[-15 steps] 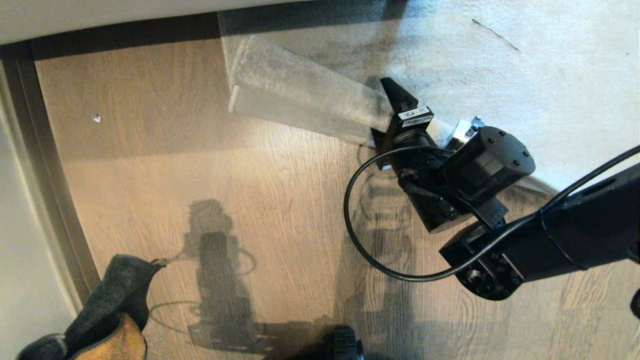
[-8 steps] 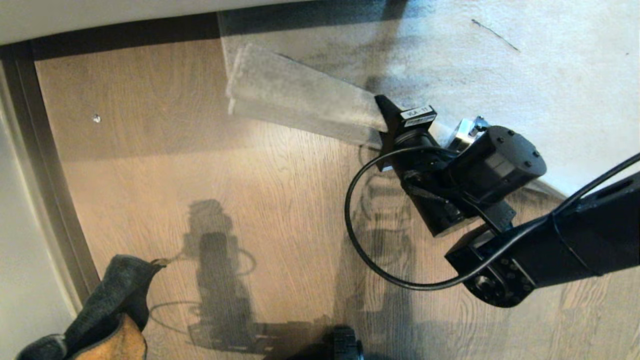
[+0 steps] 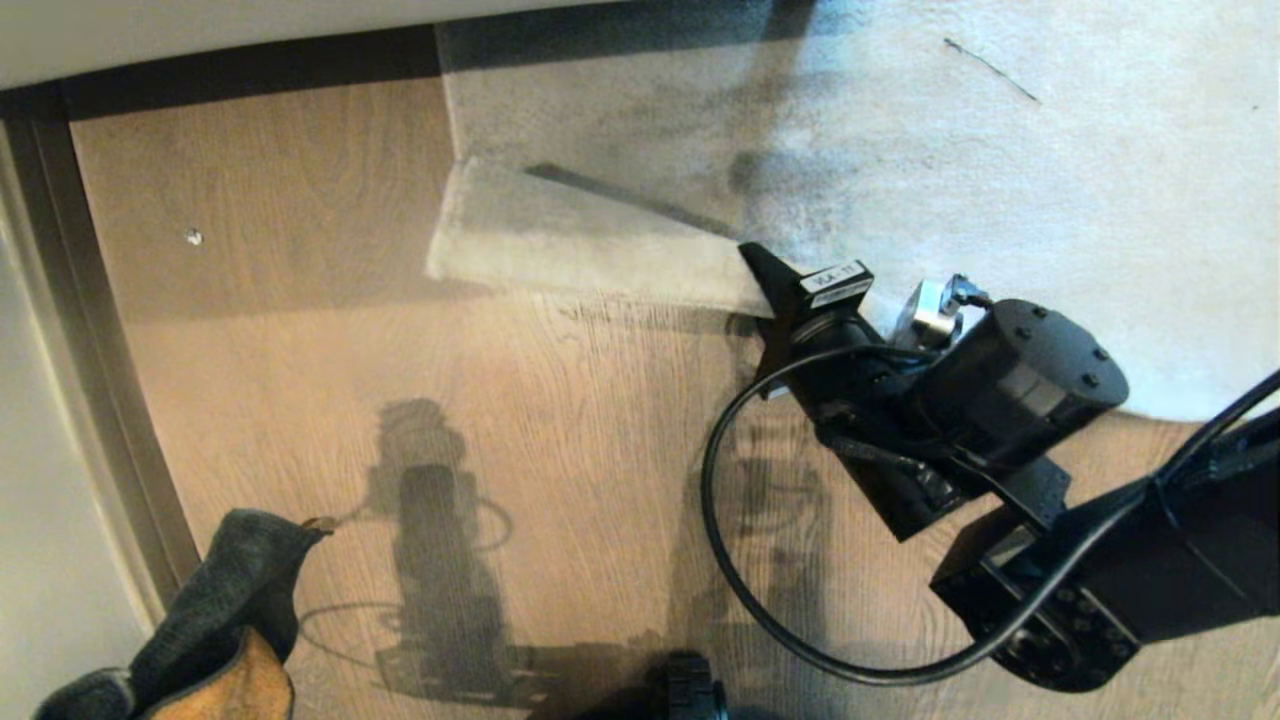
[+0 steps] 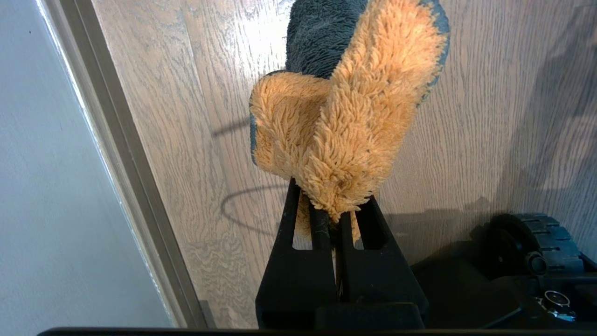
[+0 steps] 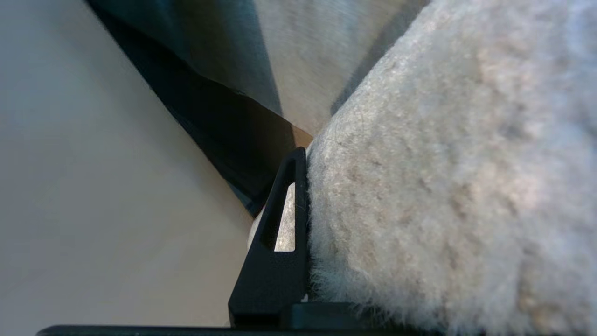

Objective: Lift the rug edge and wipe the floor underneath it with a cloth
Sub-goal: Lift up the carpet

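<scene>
The floor (image 3: 300, 330) of light brown wood-grain planks fills most of the head view, with a dark baseboard strip (image 3: 90, 330) along its far and left borders and pale wall beyond that. A large light grey rug (image 3: 1000, 150) with darker mottled patches covers the far right part of the floor.

The rug edge (image 3: 560, 240) is raised off the planks as a long folded flap, its square corner pointing left over bare wood and casting a shadow just beneath it. The flap slopes down to the right, where it meets the right pincer (image 3: 775, 290).

The right arm (image 3: 1100, 570) reaches in from the lower right, its black wrist housing and looping cable over the floor just beside the rug's border. The right pincer is clamped on the rug edge: in the right wrist view one black finger (image 5: 280, 233) lies flat against the fluffy pile (image 5: 443, 196), which hides the other finger.

The cloth (image 4: 345, 116) hangs at the lower left of the head view, well apart from the lifted flap and above the floor near the baseboard. Its mustard-tan face and dark grey face both show. The left pincer (image 4: 336, 219) is closed tight on a bunched end of the cloth, the rest sticking out past the fingertips.

A black wheel (image 4: 536, 242) of the base shows beside it.
</scene>
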